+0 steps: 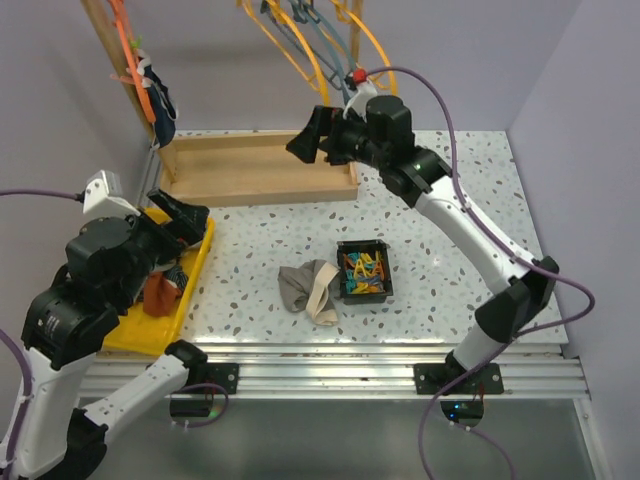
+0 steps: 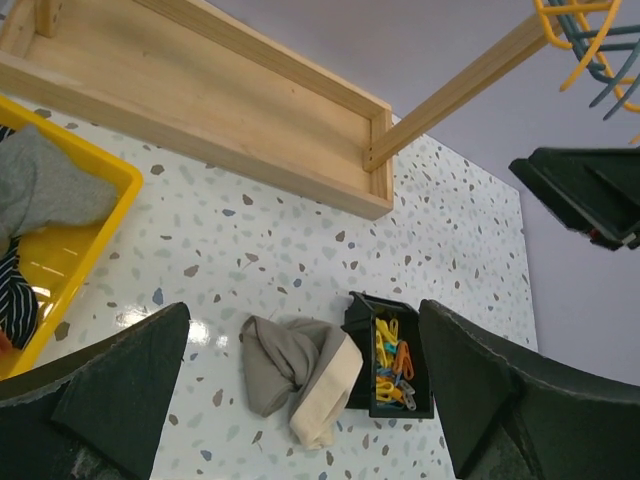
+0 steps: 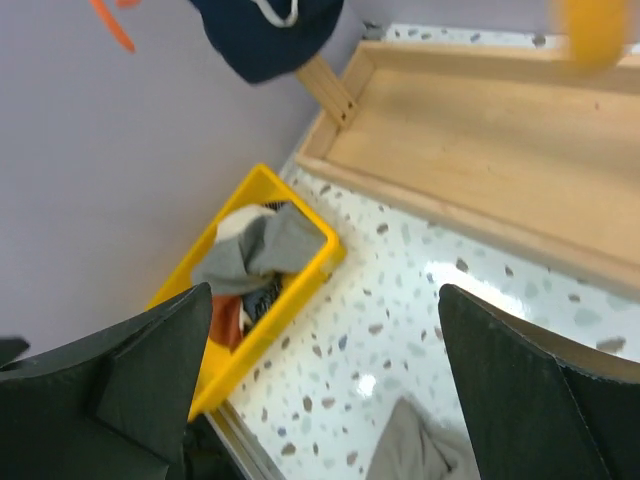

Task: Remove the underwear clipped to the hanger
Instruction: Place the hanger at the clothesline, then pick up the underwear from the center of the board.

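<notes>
A: Since a navy underwear (image 1: 162, 98) is seen hanging on the orange hanger (image 1: 140, 70) at back left, the task is judged unfinished. Arms?
B: The right pincer (image 1: 308, 135) is held high and pointed toward it, spread wide with nothing gripped, probably raised to reach the clip. The left pincer (image 1: 182, 218) is also spread and empty, above the yellow tray (image 1: 200, 262) where other briefs (image 1: 162, 292) are heaped.
A: Elsewhere?
B: A grey piece (image 1: 310, 288) is left crumpled on the worktop (image 1: 450, 200), beside the clip box (image 1: 364, 270).
</notes>
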Controlling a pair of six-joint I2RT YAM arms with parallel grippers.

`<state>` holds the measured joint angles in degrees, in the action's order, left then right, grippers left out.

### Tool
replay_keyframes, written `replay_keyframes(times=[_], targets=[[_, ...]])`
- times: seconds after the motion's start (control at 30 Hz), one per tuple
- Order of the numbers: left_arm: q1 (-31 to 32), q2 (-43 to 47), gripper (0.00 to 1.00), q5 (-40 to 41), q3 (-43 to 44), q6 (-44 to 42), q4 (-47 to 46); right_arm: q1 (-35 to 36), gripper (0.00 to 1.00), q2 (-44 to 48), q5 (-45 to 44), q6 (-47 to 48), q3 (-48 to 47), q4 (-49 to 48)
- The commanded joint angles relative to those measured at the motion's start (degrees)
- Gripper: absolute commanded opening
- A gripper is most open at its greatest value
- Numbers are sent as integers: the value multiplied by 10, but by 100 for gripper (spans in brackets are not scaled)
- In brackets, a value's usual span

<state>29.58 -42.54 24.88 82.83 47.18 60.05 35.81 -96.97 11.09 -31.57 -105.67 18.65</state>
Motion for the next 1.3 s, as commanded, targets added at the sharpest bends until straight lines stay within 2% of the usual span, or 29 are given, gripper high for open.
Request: replay_keyframes(times=[0.0,0.13,0.17,0.27,0.37,0.5,0.63,0.83,1.07,1.23,1.27], targets=[[-4,-17,100,-54,-27,-35,-69,15,98,110,-23,37,107,50],[-3,-84,100,-174,-95,-96,-126,29,98,194,-81,49,229,125],[-4,-102,100,-226,-107,-108,-145,29,98,237,-85,44,280,132],[-1,-167,100,-330,-165,-157,-199,29,98,302,-110,27,338,147],[6,-209,100,-368,-220,-204,-262,30,98,365,-124,19,375,182],[26,-273,100,-383,-237,-267,-314,29,98,418,-129,14,381,247],[80,-351,100,-382,-227,-348,-328,30,98,451,-132,10,385,282],[136,-444,100,-339,-258,-426,-378,29,98,485,-136,13,390,331],[166,-488,100,-257,-304,-452,-474,29,98,510,-139,7,396,347],[166,-525,100,-251,-333,-459,-512,30,98,520,-142,5,394,353],[166,-538,95,-251,-322,-457,-488,29,98,521,-145,4,393,354]])
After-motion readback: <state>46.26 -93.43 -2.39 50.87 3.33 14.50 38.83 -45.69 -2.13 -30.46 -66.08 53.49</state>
